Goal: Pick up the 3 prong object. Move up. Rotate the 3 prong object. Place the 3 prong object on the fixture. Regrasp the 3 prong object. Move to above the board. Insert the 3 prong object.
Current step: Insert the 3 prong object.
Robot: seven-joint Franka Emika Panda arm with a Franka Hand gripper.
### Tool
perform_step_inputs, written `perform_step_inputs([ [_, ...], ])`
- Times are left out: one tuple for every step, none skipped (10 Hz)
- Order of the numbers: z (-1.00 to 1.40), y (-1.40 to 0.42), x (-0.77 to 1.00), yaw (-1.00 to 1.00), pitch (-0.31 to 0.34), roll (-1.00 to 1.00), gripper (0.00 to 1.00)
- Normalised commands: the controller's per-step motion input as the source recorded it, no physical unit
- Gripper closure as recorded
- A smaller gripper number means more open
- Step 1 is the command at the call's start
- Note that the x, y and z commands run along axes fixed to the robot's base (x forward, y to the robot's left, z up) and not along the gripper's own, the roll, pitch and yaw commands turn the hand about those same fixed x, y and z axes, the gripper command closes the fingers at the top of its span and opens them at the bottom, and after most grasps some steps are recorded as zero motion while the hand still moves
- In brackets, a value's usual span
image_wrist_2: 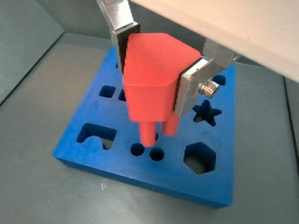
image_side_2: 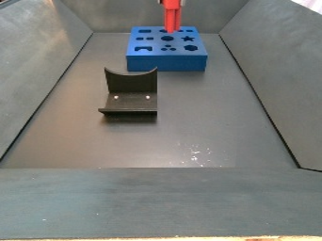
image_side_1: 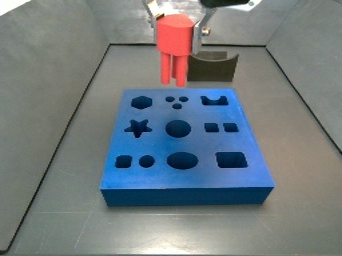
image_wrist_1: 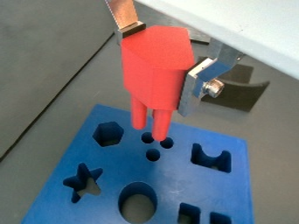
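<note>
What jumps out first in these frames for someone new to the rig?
The red 3 prong object, clamped in the hand, hangs prongs-down above the far edge of the board, near its small round holes. The blue board, full of dark cut-outs, lies flat on the grey floor. The fixture stands apart with nothing on it.

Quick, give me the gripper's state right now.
Gripper: closed on the red 3 prong object, held prongs-down above the blue board over its small round holes.
</note>
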Motion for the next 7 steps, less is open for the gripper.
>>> perform_step_inputs([
  [-0.28, 0.08, 0.09, -0.71, -0.08, -0.13, 1.0],
  [-0.38, 0.13, 0.09, -0.8, -0.089, -0.03, 1.0],
  [-0.41, 0.17, 0.04, -0.79, -0.049, 0.0, 1.0],
  [-0.45, 0.18, 0.0, -0.7, -0.003, 0.0, 1.0],
  [-0.43, 0.14, 0.0, -0.72, 0.0, 0.0, 1.0],
  [-0.4, 0.06, 0.0, -0.73, 0.0, 0.0, 1.0],
  [-0.31, 0.0, -0.01, -0.73, -0.066, -0.07, 1.0],
])
